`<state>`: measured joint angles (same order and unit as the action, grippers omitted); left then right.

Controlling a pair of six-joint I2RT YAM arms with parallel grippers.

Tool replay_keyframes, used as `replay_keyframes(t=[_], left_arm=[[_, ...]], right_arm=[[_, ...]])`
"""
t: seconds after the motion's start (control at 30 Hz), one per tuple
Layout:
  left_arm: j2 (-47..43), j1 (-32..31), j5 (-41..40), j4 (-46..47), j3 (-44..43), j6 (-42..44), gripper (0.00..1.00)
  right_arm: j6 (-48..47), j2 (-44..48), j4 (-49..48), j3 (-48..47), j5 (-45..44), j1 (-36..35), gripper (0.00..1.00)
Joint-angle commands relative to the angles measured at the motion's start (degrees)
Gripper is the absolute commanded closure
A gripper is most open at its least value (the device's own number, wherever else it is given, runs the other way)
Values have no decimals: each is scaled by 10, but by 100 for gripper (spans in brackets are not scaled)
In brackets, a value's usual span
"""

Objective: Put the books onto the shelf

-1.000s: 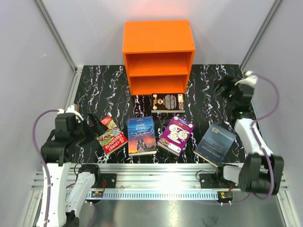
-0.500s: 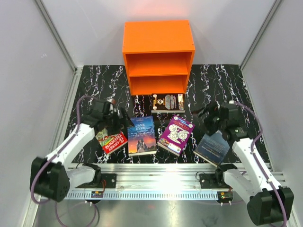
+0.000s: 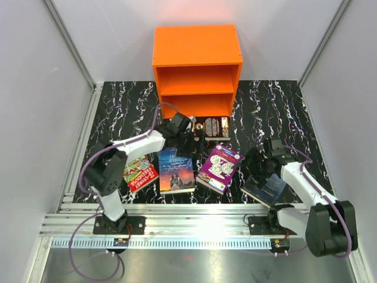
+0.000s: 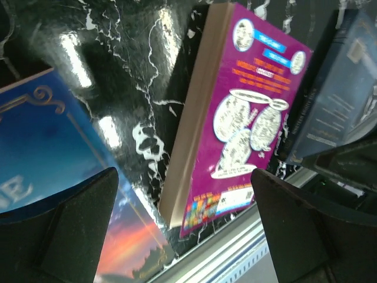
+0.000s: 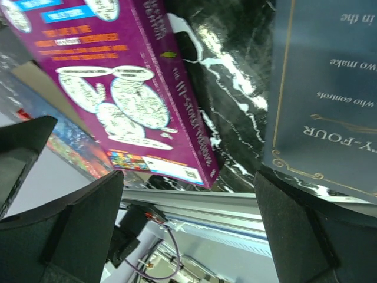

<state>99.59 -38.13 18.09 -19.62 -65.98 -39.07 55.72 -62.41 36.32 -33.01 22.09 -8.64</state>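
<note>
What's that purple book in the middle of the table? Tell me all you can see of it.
The purple book is a thin, glossy paperback: white ovals of print, blue labels, a colourful strip with a barcode at one end, cream page edges. It lies closed and flat, askew, on the black marbled table, between the Jane Eyre book and a dark blue book. Nothing lies on it.
</note>
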Motion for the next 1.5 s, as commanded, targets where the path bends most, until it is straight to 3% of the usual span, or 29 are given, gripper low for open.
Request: replay_keyframes(t=[0.0,0.4,0.83,1.07,1.1,1.47], left_arm=[[54,-15,29,22,-37,-7,1],[102,-82,79,18,-66,-9,1],[40,-115,70,4,-119,-51,2],[34,-116,136,135,-53,-130,18],[37,-116,138,140,-47,-133,23],[99,-127,141,124,-13,-123,42]], right_arm=[[-47,-20,9,-30,13,-5,0],[-50,-88,-81,5,37,-5,1],[-60,-170,-143,1,53,-5,0],[-70,-185,-148,-1,57,-5,0],[-72,-186,-146,-2,57,-4,0],[-89,-190,-128,-12,62,-5,0]])
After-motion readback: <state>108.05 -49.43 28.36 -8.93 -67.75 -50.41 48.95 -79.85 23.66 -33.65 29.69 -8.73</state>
